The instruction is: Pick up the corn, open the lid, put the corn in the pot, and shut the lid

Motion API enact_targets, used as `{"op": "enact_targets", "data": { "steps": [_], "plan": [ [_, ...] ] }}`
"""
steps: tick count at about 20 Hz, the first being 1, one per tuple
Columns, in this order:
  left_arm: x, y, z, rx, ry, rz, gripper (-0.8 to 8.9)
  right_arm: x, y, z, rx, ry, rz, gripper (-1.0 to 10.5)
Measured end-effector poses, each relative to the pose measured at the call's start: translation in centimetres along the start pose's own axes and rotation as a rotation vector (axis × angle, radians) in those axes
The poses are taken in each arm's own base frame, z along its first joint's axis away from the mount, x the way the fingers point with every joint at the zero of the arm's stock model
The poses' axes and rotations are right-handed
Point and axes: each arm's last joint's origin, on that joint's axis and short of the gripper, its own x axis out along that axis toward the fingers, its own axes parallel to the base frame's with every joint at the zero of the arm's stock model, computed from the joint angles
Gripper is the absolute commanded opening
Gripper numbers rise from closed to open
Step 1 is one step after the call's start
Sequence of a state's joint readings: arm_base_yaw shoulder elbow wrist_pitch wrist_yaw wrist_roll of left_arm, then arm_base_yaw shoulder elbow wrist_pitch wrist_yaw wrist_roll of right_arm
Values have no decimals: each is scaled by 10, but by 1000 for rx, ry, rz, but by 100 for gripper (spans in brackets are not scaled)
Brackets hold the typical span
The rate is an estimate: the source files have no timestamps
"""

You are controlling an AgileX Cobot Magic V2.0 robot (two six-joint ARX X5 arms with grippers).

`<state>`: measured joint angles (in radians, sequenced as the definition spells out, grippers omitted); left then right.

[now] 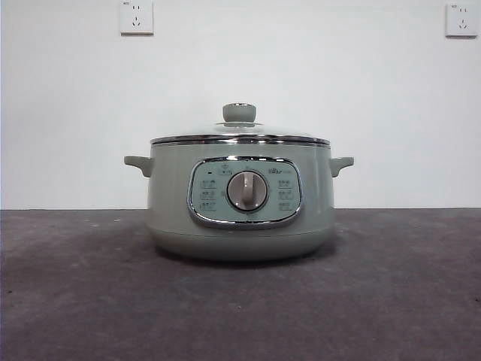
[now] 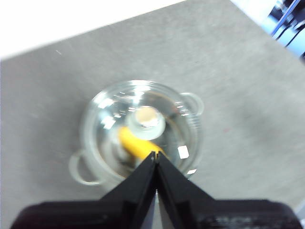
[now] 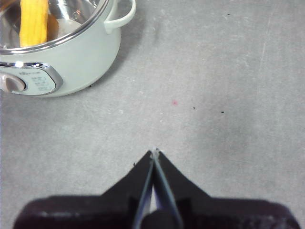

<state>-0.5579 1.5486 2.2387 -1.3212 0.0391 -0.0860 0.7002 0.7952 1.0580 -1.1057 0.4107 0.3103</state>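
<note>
The pale green pot (image 1: 240,199) stands mid-table with the glass lid (image 1: 240,135) resting on it, knob up. From above, the lid (image 2: 143,121) covers the pot and the yellow corn (image 2: 136,144) lies inside under the glass. The right wrist view catches the pot (image 3: 62,52) off to one side, with the corn (image 3: 34,21) inside it. My left gripper (image 2: 156,156) hangs high above the pot, shut and empty. My right gripper (image 3: 154,153) is shut over bare table, well away from the pot. Neither arm shows in the front view.
Grey felt table (image 1: 75,301) runs to a white wall with two sockets (image 1: 137,16). The table's far edge and some blue furniture (image 2: 286,19) show in the left wrist view.
</note>
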Motion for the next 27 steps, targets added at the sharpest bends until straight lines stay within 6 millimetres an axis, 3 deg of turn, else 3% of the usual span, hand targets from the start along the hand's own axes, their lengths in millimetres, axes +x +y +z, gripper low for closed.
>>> {"op": "enact_targets", "data": {
  "steps": [3,5,9,11,16,20,22,27],
  "plan": [
    [-8,13,-5,99,-2,144,-1,0,0,0,0,1,0,1],
    [-18,23,-19,108,19,230,-1,0,0,0,0,1,0,2],
    [-25,46,-79,46,72,317,-1,0,0,0,0,1,-1,2],
    [-16,64,-118,-16,-45,390,-1,0,0,0,-1,1,-1,1],
    [20,83,-257,-56,-387,541,-1,1,1,1,-3,6,-2,1],
    [70,88,-350,-119,-381,546,-1,2,1,1,-3,7,-3,1],
    [81,89,-371,-154,-413,540,-1,3,1,1,-5,10,-4,1],
    [83,87,-381,-195,-470,540,-1,3,2,1,-6,12,-4,1]
  ]
}}
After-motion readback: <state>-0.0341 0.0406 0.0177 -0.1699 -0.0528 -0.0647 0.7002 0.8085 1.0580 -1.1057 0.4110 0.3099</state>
